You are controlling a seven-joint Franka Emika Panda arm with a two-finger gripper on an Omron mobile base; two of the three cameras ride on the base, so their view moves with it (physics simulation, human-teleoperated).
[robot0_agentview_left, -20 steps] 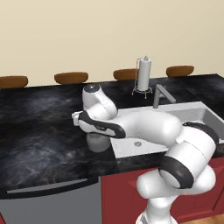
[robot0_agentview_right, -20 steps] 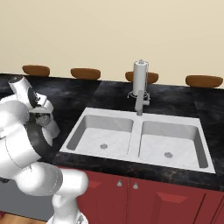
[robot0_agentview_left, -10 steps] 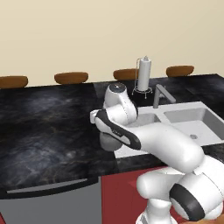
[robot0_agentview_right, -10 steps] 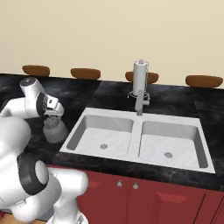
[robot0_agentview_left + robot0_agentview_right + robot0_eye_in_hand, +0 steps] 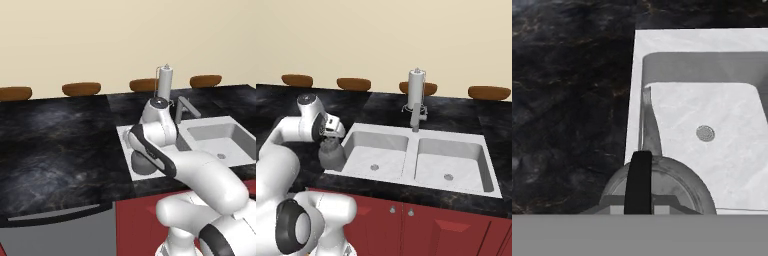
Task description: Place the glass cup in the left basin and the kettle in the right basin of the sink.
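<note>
Grey metal kettle (image 5: 331,154) hangs from the gripper (image 5: 331,137), its lower body half hidden by the arm in the left base view and cut off at the bottom of the hand view. Jaws are clenched on its thin arched handle. It hovers over the sink's (image 5: 406,131) left rim, at the edge of the left basin (image 5: 381,155). Beyond lie the right basin (image 5: 451,162) and faucet (image 5: 417,117).

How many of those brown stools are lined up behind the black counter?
4, in a row along the counter's far edge: one at the far left, one next to it, one partly hidden behind the white paper-towel roll, and one at the far right. More could sit beyond the picture's edges.
</note>
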